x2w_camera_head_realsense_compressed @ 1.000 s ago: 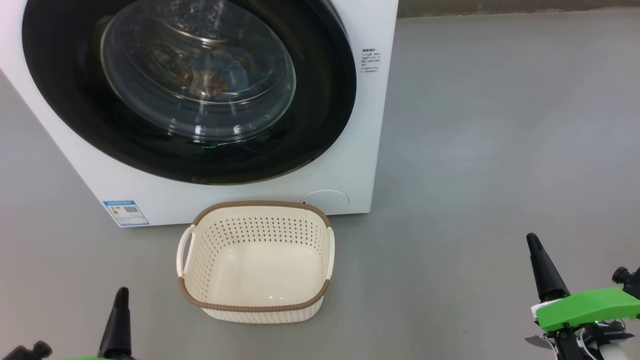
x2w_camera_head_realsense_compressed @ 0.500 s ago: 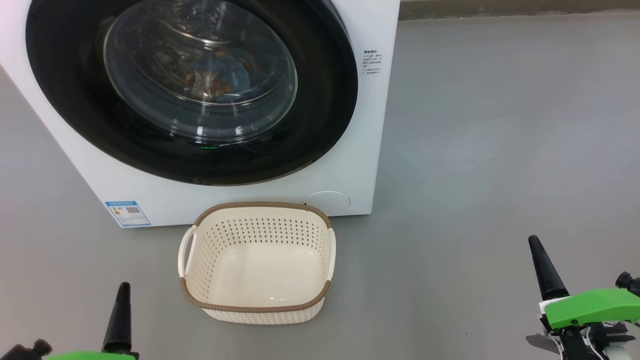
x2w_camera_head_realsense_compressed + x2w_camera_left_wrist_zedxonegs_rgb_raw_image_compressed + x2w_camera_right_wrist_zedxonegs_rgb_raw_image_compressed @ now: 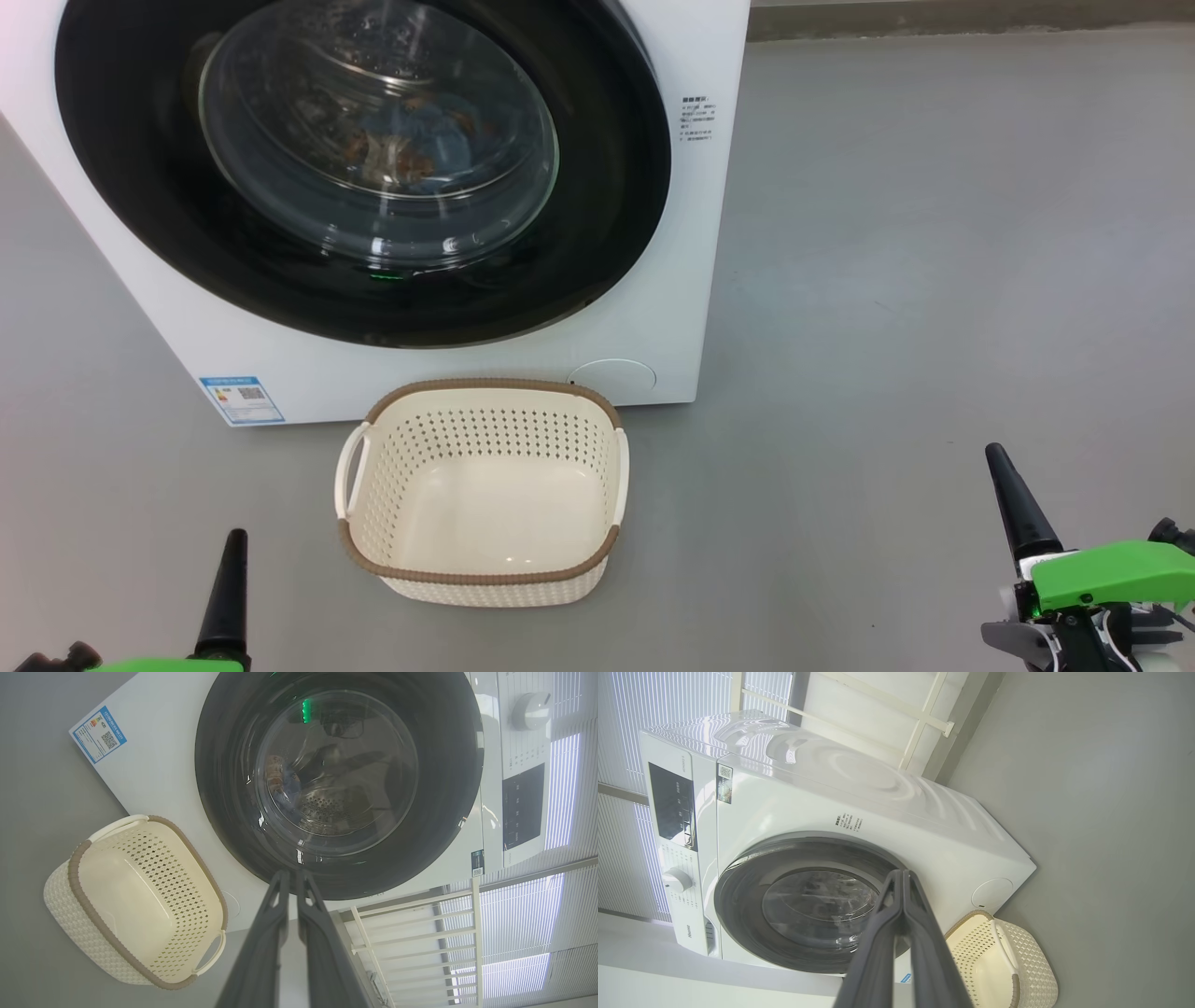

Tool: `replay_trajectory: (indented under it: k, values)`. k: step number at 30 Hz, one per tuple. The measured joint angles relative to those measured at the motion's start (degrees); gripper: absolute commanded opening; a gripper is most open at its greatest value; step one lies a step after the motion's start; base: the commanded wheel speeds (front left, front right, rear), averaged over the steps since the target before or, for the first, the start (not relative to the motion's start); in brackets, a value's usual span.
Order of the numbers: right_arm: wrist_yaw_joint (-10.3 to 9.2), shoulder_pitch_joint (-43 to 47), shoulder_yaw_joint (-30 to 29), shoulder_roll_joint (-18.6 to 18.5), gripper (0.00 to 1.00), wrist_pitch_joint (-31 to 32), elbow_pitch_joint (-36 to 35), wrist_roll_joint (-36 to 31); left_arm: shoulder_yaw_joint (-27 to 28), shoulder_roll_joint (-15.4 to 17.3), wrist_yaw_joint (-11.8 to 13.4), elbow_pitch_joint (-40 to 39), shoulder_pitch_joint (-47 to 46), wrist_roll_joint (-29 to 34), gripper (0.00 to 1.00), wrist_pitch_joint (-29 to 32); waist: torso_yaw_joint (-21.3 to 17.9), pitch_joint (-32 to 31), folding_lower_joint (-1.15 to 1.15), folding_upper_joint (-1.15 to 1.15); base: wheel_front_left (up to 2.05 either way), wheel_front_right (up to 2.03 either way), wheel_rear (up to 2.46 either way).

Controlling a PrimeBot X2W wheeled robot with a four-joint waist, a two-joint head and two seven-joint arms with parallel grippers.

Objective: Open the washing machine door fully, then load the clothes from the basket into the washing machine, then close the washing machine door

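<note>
On the floor (image 3: 887,280) before the washing machine (image 3: 653,336), the basket (image 3: 481,571) sits empty. The clothes (image 3: 401,149) lie behind the closed door (image 3: 597,187). The left fingers (image 3: 227,597) and right fingers (image 3: 1018,509) are pressed together, holding nothing, placed much as a second ago.

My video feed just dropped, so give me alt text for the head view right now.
The washing machine door is shut, with the blue printed clothes visible through its glass. The basket sits empty on the grey floor in front of the washing machine. The left gripper and right gripper are shut, holding nothing, at the lower corners.
</note>
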Motion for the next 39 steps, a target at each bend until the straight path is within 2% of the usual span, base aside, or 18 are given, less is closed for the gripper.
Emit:
replay_trajectory:
  k: [32, 39]
  values:
    - [-0.09, -0.2, -4.0, 2.4, 0.00, 5.0, 0.6, 16.5, 2.8, -3.5, 0.0, 0.0, -1.3, -13.9, 0.00, 5.1, 0.5, -0.6, 0.00, 0.00, 0.00, 0.00, 0.00]
    - [-0.09, -0.2, -4.5, 2.5, 0.00, 5.1, 0.6, 16.5, 2.8, -3.5, 0.0, 0.0, -1.3, -14.0, 0.00, 5.1, 0.5, -0.6, 0.00, 0.00, 0.00, 0.00, 0.00]
